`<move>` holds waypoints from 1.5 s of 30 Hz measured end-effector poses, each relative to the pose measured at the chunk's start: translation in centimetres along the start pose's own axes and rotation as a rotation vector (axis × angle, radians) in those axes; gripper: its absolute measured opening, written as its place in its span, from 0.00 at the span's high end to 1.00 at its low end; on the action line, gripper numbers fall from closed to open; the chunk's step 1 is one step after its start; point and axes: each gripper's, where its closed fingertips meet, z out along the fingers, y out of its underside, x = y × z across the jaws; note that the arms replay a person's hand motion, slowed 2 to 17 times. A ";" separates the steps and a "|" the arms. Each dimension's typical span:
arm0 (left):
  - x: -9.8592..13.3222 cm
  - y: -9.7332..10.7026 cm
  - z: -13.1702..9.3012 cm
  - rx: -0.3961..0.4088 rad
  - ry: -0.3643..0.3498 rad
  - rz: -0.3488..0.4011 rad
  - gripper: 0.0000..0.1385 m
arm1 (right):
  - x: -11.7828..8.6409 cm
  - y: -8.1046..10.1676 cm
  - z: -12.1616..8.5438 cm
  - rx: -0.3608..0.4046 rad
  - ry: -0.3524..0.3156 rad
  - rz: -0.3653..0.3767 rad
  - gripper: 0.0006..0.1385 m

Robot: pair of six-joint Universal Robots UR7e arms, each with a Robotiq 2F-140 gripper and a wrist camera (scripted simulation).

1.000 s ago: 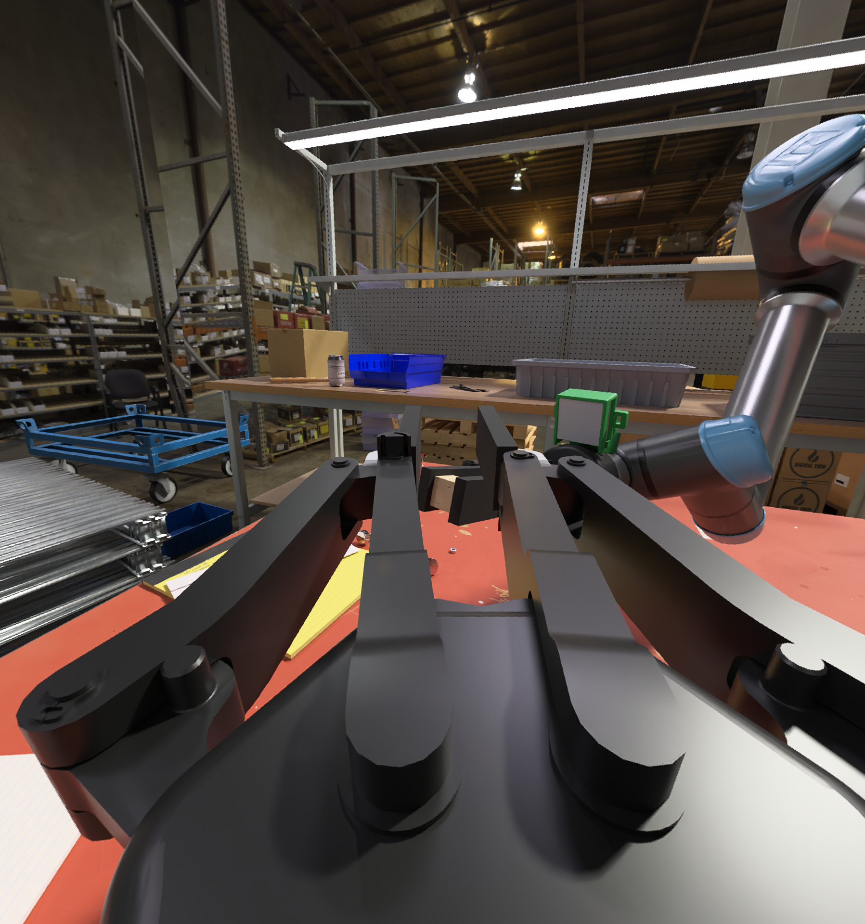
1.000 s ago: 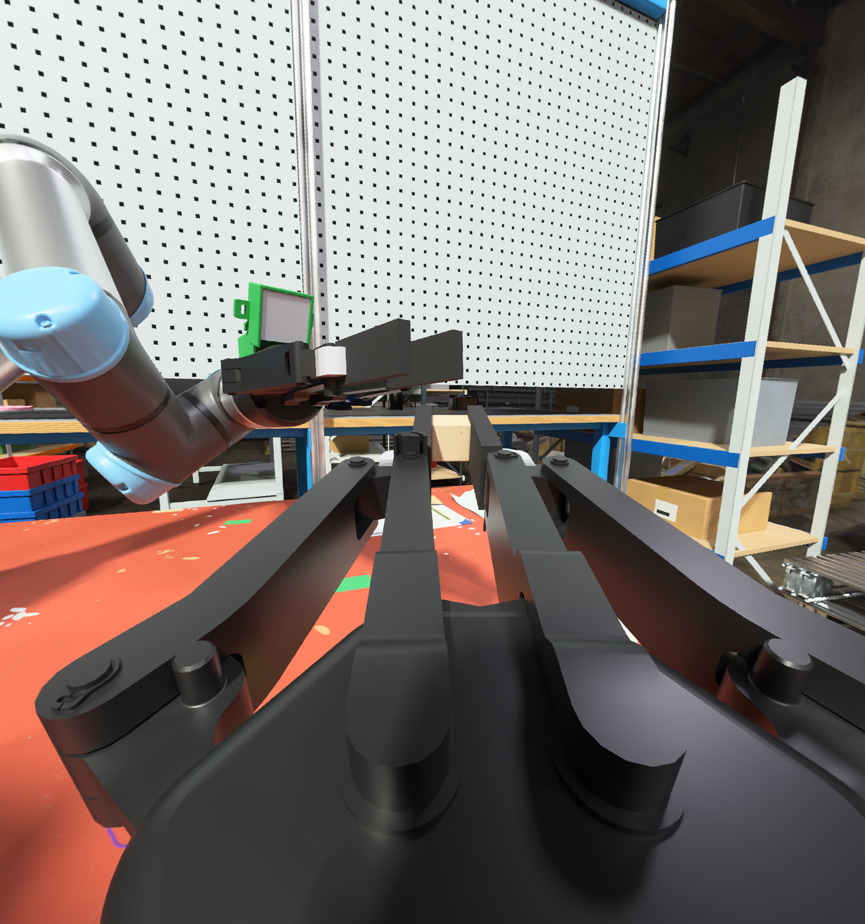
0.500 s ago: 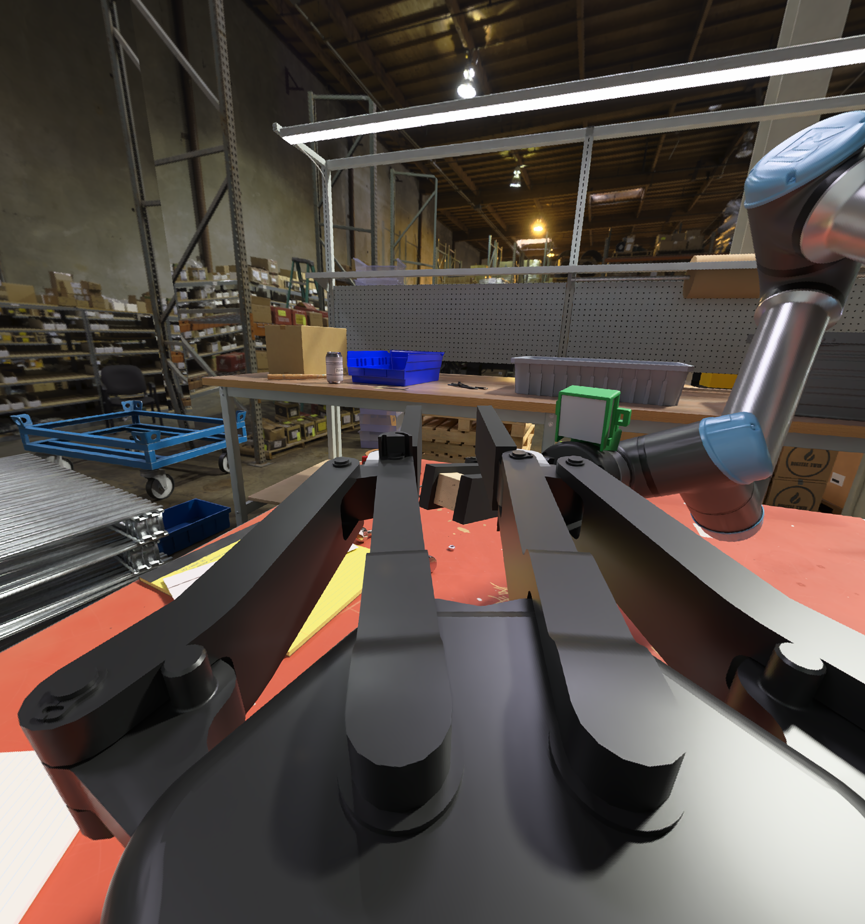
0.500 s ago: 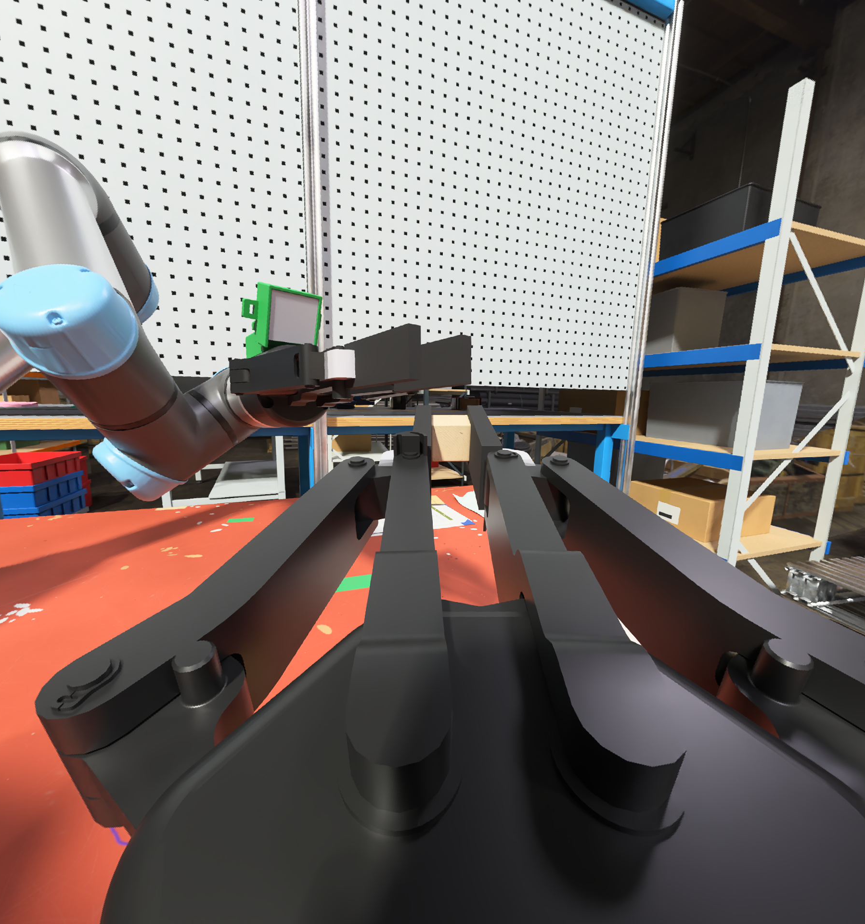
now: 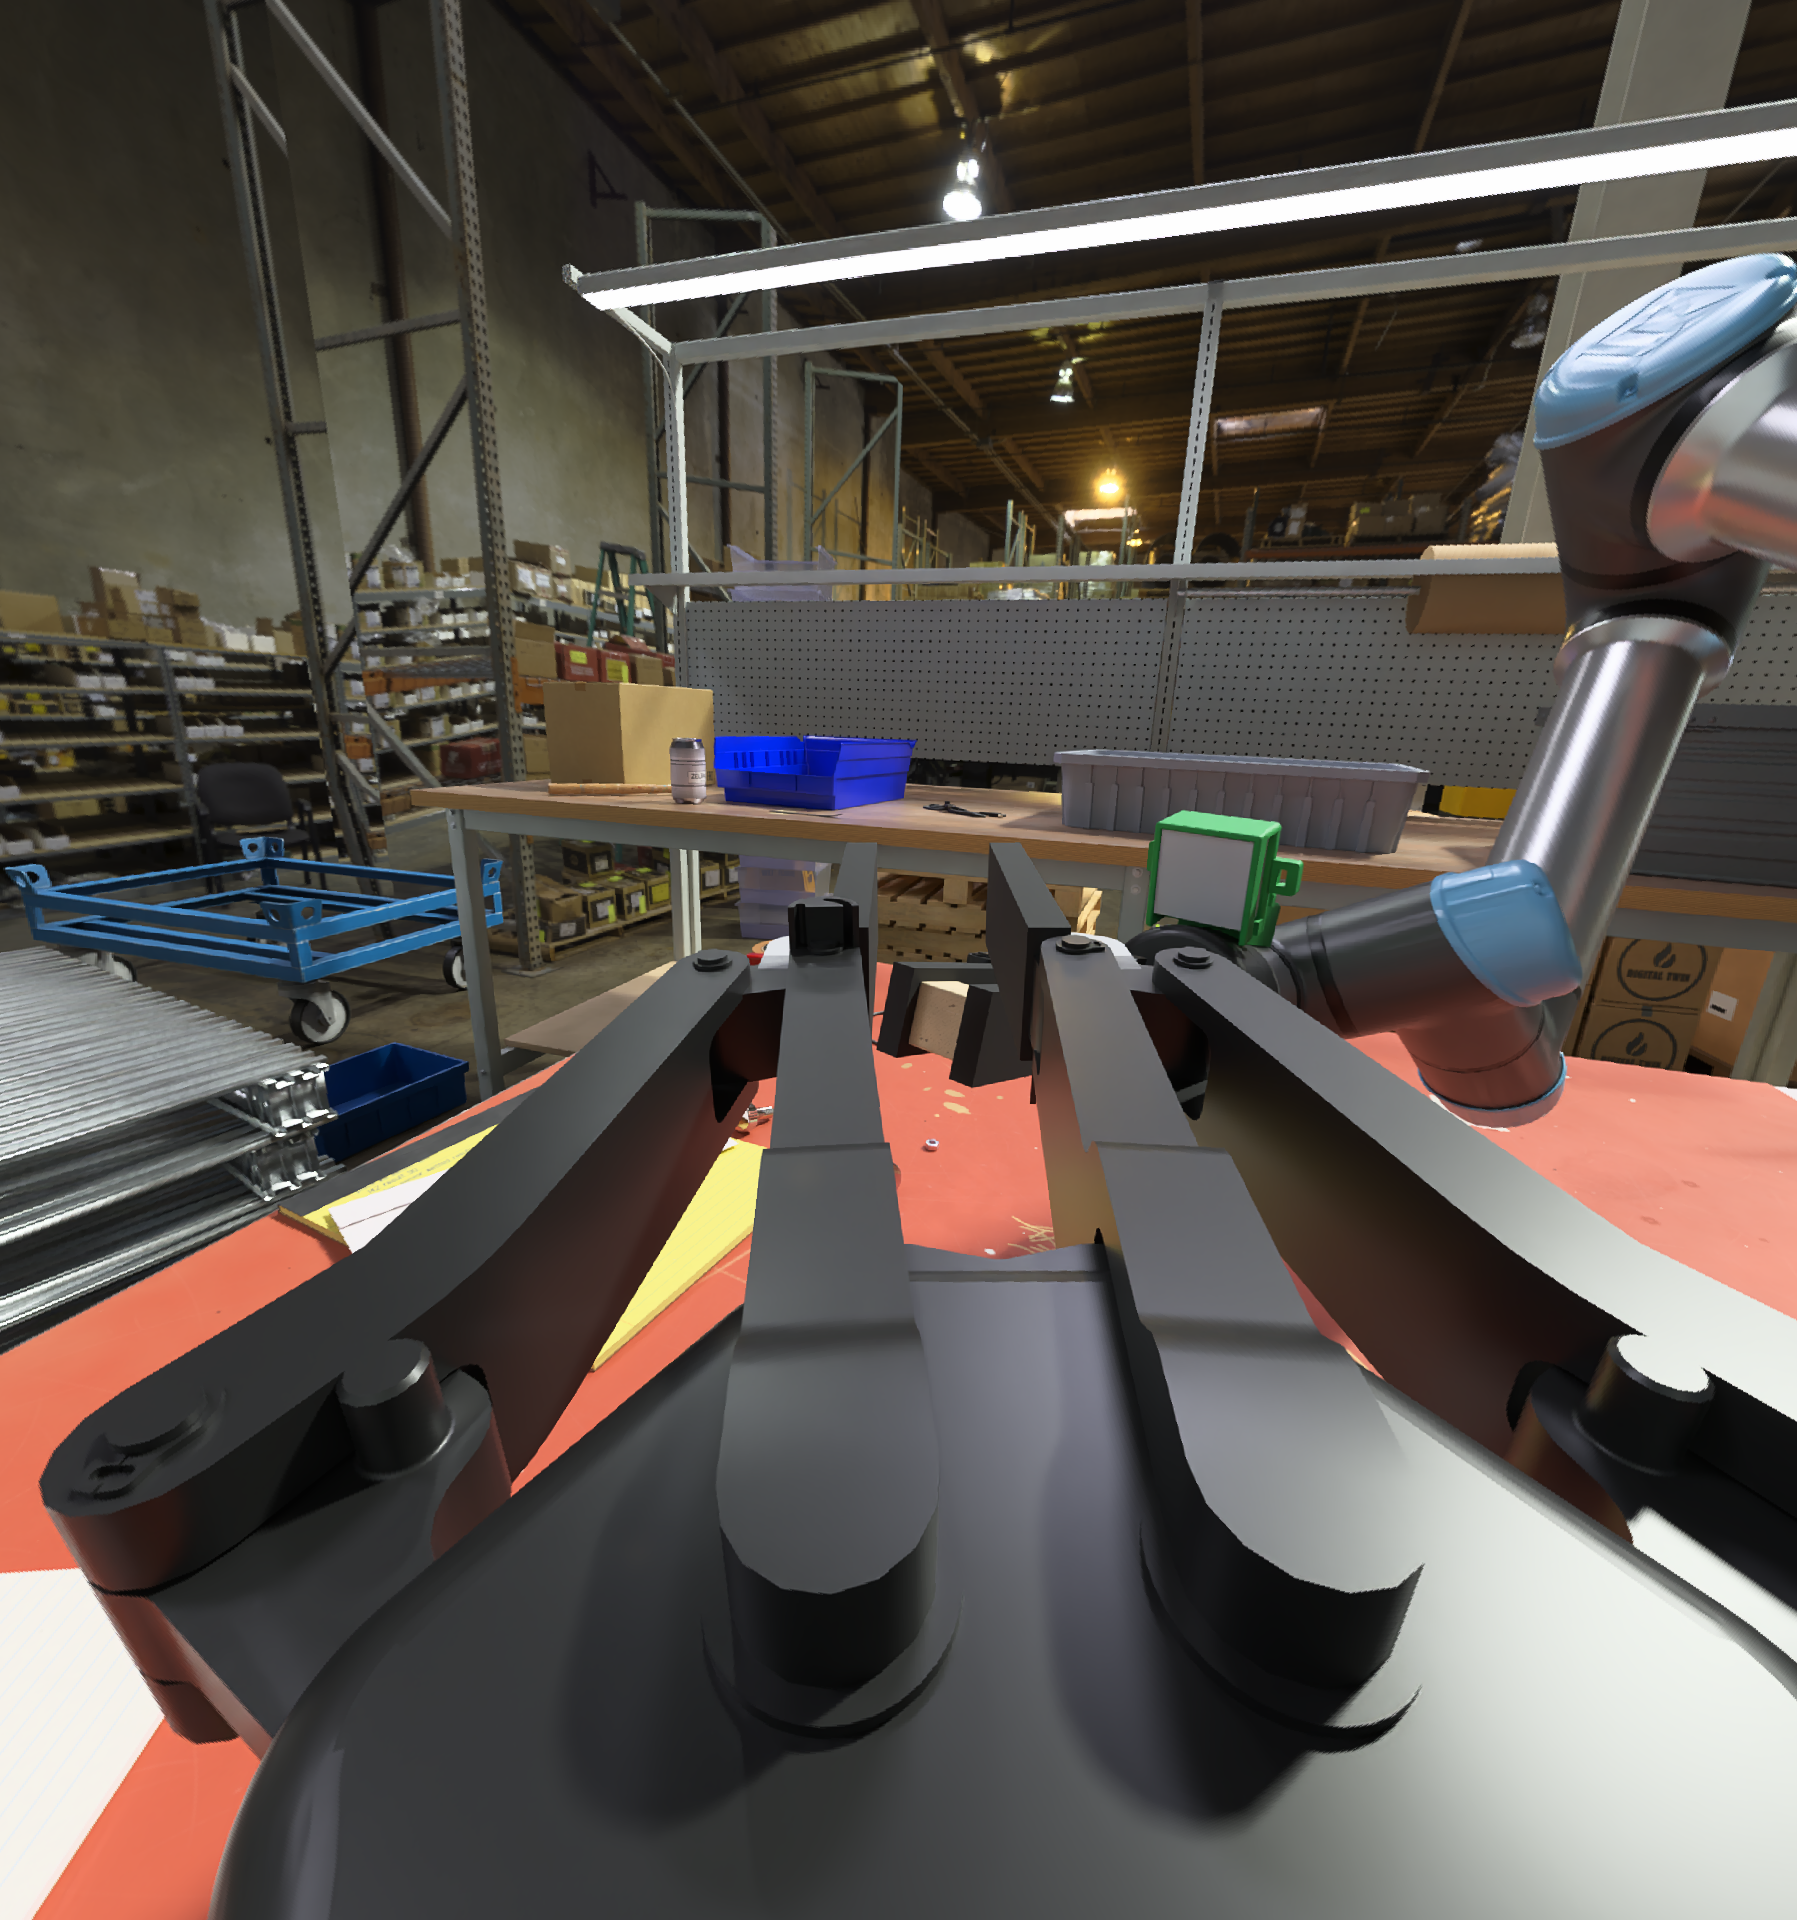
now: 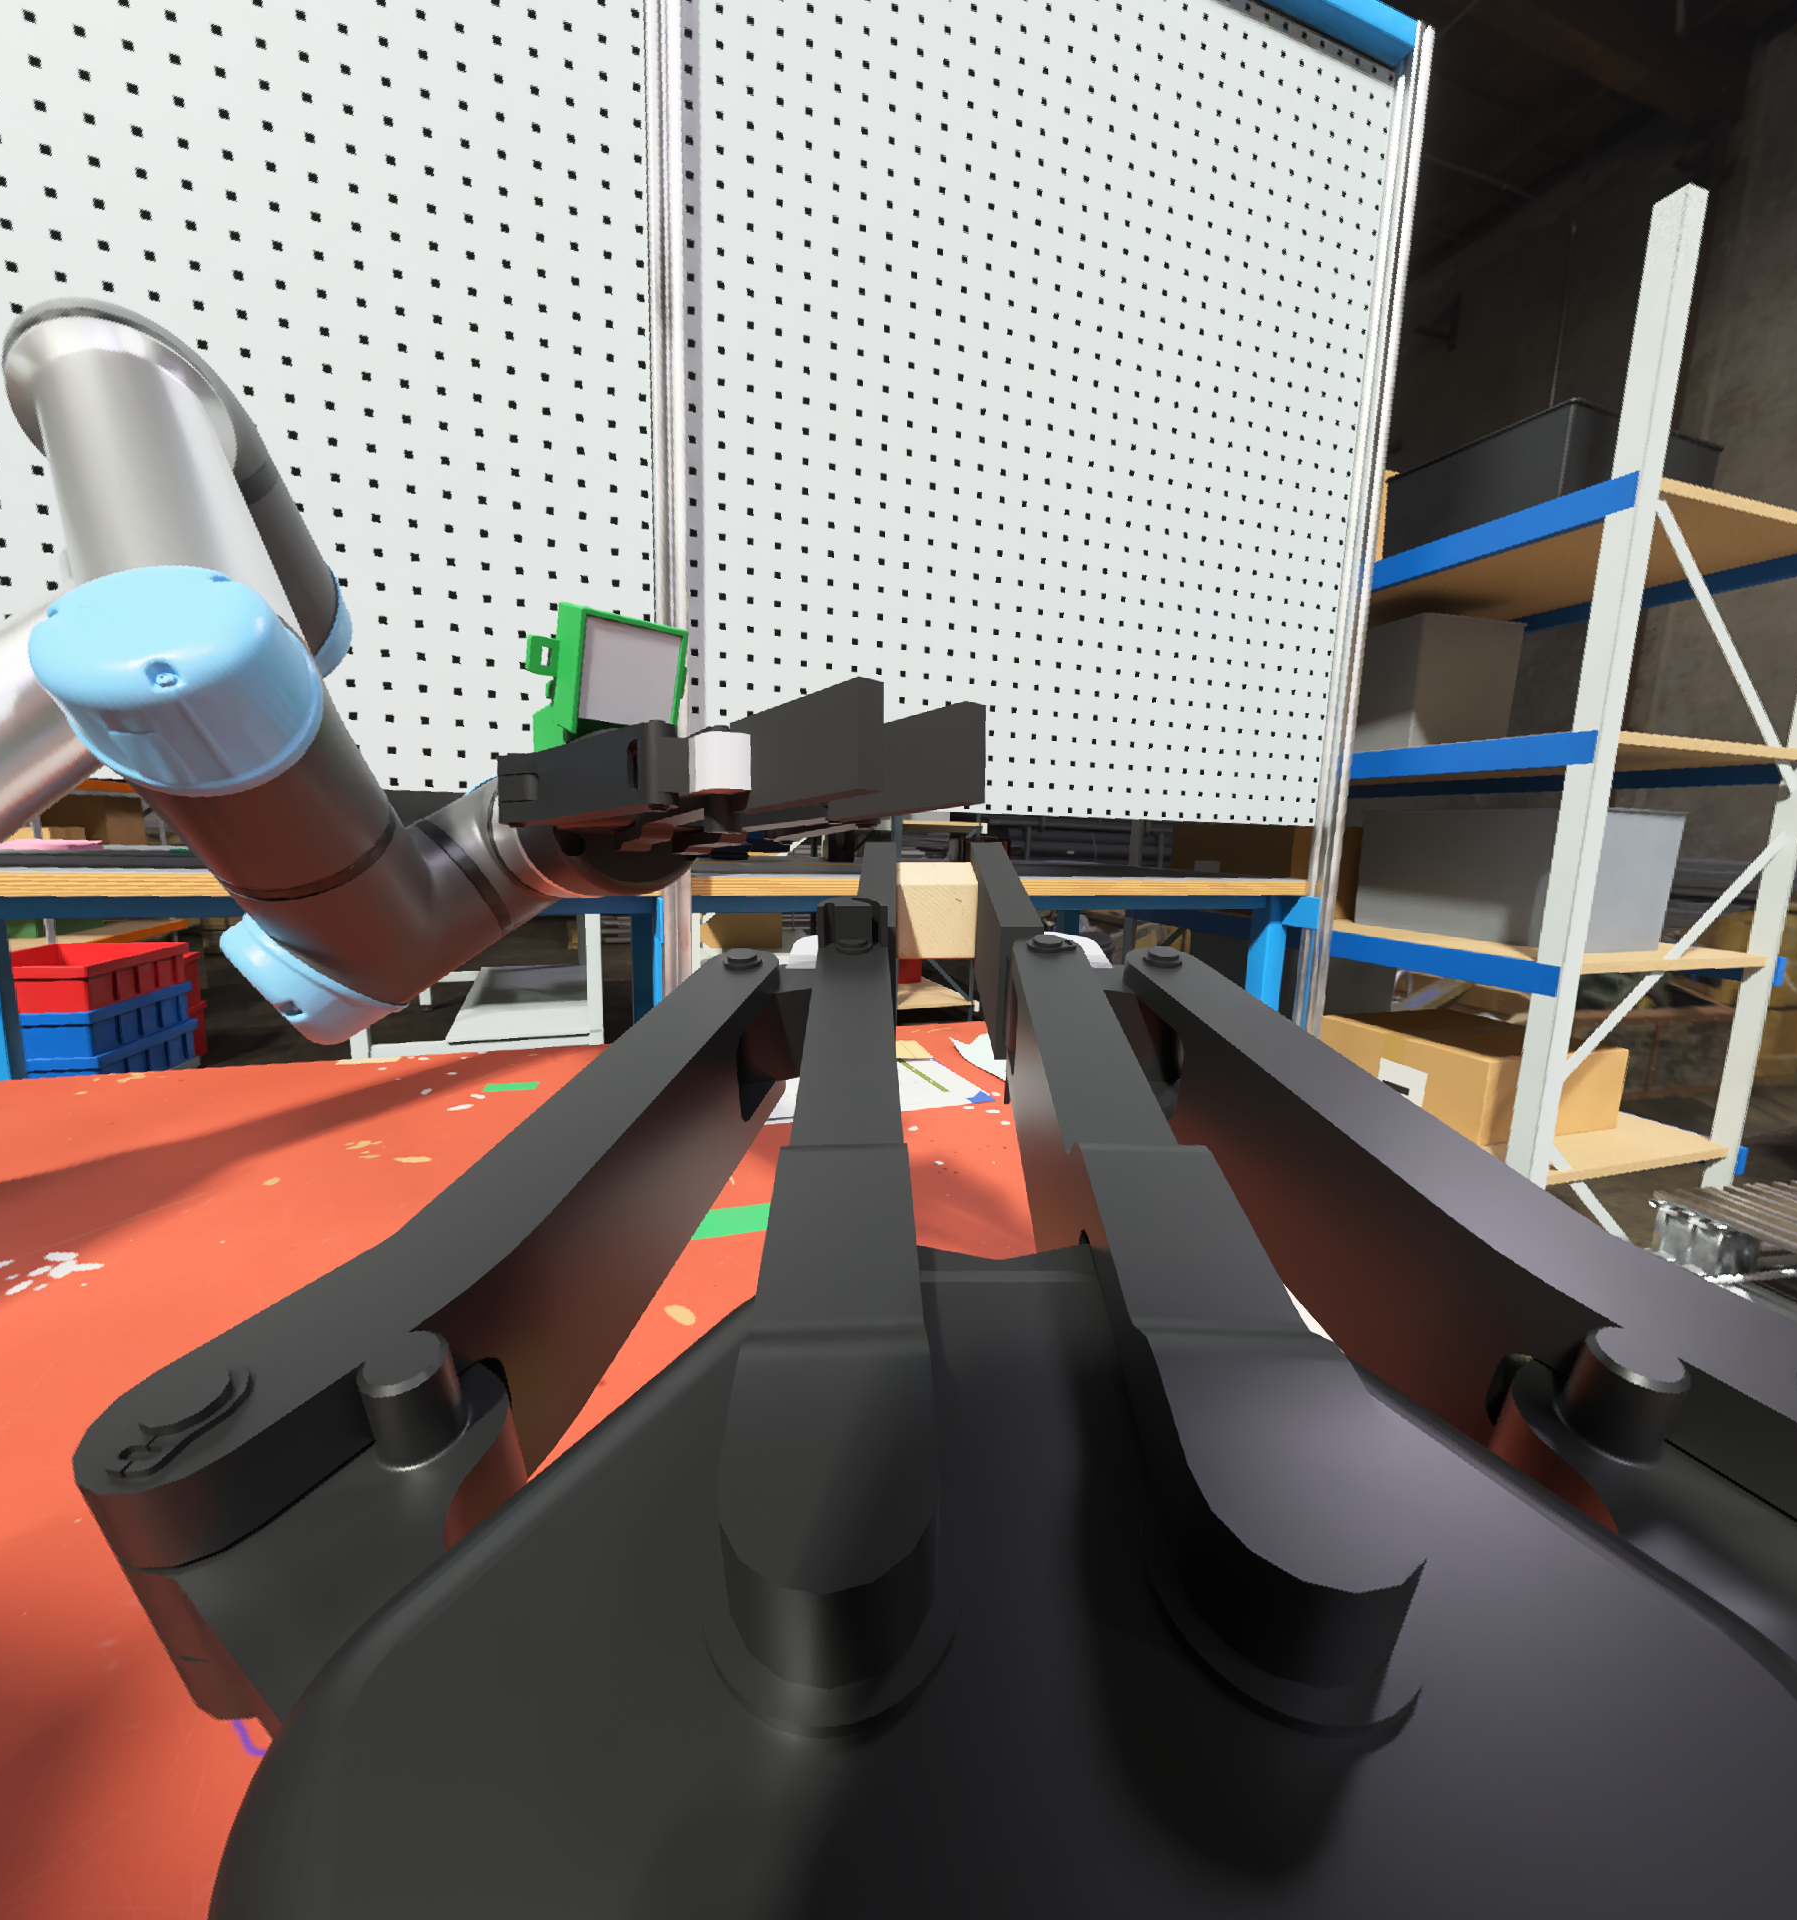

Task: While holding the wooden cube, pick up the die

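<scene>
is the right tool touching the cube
Touching. The right wrist view shows the cube wedged between the right tool's two fingers, with no gap on either side.

left gripper [image 5: 930, 883]: level, jaws narrowed to a slot, grip unclear from here | right gripper [image 6: 935, 883]: level, jaws pinched on the wooden cube [image 6: 935, 909] | left arm [image 6: 281, 810], right arm [image 5: 1600, 748]: bent, grippers facing, tips near
</scene>
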 end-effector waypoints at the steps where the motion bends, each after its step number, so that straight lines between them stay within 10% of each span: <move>1: 0.0 0.0 0.0 0.002 0.001 -0.001 0.80 | 0.0 0.0 0.0 0.002 -0.002 0.000 0.87; 45: 0.2 0.2 -0.3 0.036 0.108 -0.074 0.79 | -0.1 -0.2 -0.2 0.007 -0.014 -0.062 0.87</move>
